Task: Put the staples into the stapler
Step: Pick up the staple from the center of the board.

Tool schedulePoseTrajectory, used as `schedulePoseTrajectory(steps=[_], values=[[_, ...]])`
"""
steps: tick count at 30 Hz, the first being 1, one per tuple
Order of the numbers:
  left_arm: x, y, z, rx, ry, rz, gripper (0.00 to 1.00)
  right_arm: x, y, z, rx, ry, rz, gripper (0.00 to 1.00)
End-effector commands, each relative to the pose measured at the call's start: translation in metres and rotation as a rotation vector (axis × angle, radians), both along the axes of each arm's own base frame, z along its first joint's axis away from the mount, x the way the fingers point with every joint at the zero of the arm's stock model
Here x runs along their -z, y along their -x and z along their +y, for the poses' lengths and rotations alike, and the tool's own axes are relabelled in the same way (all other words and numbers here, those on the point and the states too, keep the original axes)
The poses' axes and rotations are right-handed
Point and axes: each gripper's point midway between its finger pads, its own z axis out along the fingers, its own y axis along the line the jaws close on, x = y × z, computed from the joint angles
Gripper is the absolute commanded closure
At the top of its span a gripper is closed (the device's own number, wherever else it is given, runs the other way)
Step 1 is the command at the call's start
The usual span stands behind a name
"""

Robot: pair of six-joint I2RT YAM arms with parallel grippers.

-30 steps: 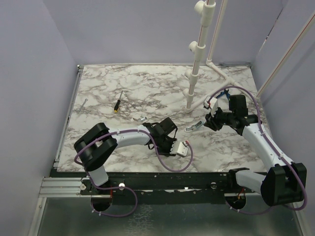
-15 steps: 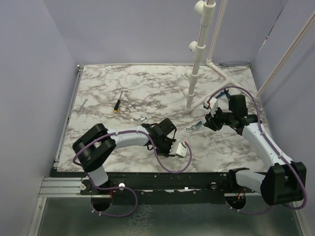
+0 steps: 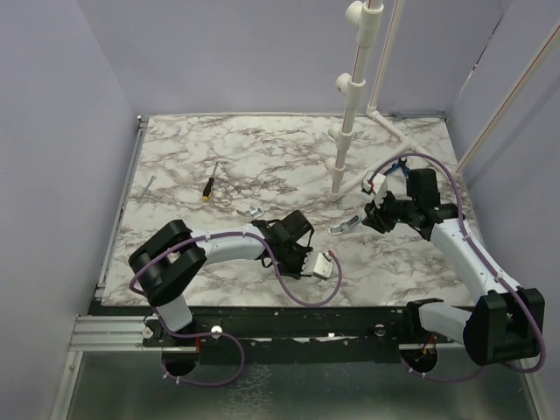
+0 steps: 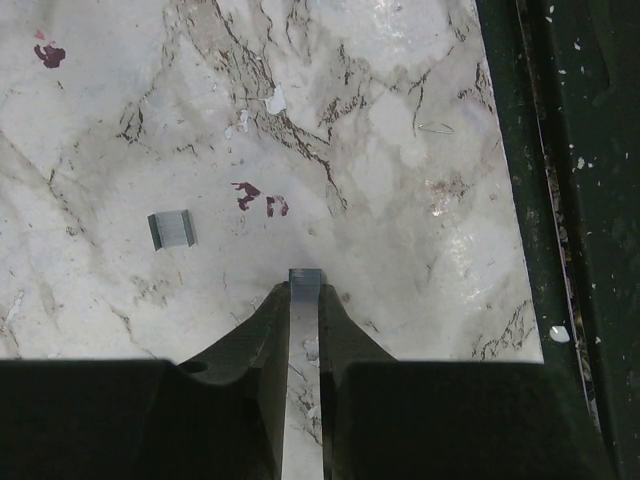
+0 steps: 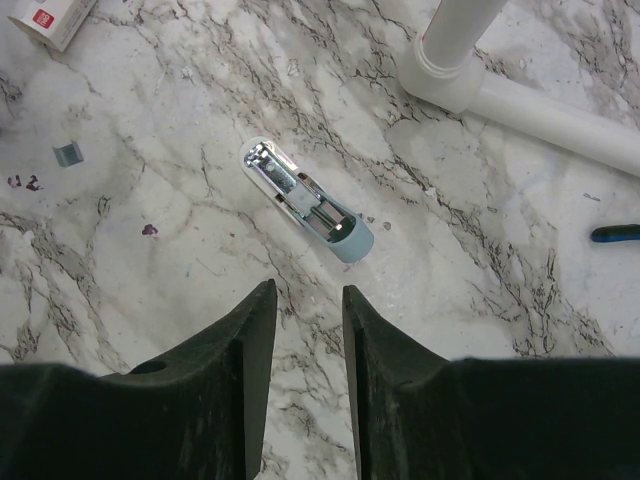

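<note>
Staples (image 4: 303, 375) sit clamped in the left gripper (image 4: 303, 288) at bottom centre. Right gripper (image 5: 309, 300), fingers apart, sits below the stapler (image 5: 305, 200).

Box (image 5: 50, 20) cropped (top edge), blue handle (image 5: 616, 233) — likewise

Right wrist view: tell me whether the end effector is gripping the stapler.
No, the stapler lies on the table ahead of the open end effector, untouched.

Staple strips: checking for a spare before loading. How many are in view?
2. One strip is clamped in the left gripper; the other strip lies loose on the marble table, apart from it. Others may be hidden beneath the arms.
</note>
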Motion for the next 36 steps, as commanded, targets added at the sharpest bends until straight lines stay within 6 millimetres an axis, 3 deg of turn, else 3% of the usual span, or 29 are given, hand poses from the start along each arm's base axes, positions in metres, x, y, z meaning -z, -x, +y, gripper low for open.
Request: schedulePoseTrajectory(steps=[1, 12, 20, 30, 36], values=[[0.012, 0.009, 0.017, -0.05, -0.057, 0.063, 0.88, -0.003, 0.001, 0.002, -0.016, -0.004, -0.012, 0.63], [-0.041, -0.011, 0.004, -0.177, 0.112, 0.22, 0.9, -0.059, 0.013, 0.032, -0.167, -0.156, -0.087, 0.62], [-0.109, -0.034, -0.018, -0.25, 0.251, 0.451, 0.9, -0.098, 0.028, 0.051, -0.319, -0.235, -0.189, 0.59], [-0.162, -0.044, -0.03, -0.242, 0.244, 0.674, 0.89, -0.104, 0.064, 0.065, -0.535, -0.207, -0.339, 0.59], [-0.182, -0.042, -0.031, -0.165, 0.189, 0.76, 0.9, -0.109, 0.062, 0.076, -0.6, -0.187, -0.424, 0.57]])
